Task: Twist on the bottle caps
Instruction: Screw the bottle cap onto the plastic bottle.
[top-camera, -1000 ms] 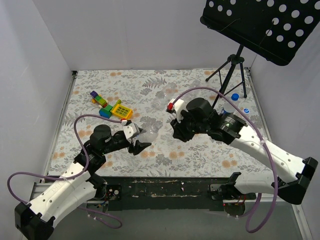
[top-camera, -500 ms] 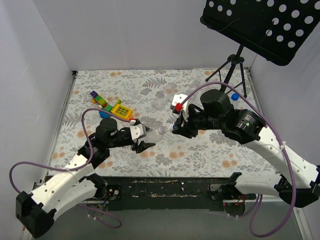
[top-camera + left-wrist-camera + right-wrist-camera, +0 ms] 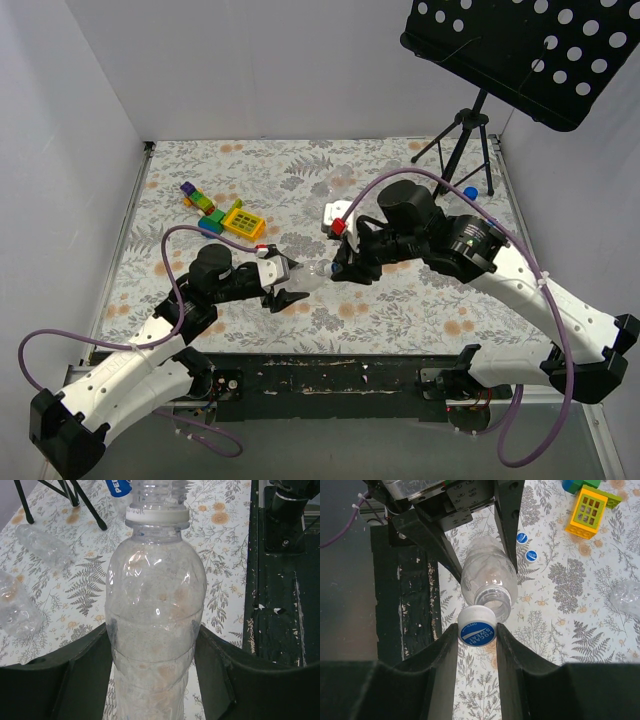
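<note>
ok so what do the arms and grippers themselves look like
The left arm and right arm are white shells with black joints, each trailed by a looping purple cable. The left gripper and right gripper have two black tapered fingers, with a white-and-red block at the wrist.

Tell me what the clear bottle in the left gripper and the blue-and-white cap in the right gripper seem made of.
The clear bottle: likely thin transparent plastic, glossy; the floral cloth shows through it and highlights glint on its moulded ridges. The round blue-and-white cap: probably opaque rigid plastic, smooth with a printed top.
</note>
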Tool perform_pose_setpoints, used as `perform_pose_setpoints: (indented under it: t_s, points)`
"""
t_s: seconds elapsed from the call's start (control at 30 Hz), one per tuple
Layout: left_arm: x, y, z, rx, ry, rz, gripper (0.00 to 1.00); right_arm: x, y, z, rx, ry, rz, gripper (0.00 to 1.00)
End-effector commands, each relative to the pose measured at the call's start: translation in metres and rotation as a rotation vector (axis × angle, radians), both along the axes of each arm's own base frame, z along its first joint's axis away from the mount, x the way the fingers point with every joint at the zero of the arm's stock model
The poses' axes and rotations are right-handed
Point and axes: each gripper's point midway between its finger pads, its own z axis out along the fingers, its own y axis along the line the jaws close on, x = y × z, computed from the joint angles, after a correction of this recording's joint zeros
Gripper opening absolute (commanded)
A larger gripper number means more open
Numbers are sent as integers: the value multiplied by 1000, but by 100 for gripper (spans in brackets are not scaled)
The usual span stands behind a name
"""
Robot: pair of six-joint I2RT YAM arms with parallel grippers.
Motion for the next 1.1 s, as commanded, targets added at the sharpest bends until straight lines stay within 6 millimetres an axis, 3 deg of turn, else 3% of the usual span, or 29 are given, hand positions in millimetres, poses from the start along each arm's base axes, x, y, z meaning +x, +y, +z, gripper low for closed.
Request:
perform_pose_setpoints:
  t_s: [0.0, 0.57, 1.07]
  points:
    - [-4, -1, 6, -24, -20, -13, 24, -3, 13, 13, 44, -25, 46, 20]
    - [-14, -4, 8, -37, -15, -70, 23, 11, 11, -2, -12, -54, -13, 19]
    - [-20, -6, 7, -38, 10, -106, 23, -11, 13, -21, -72, -17, 153, 19]
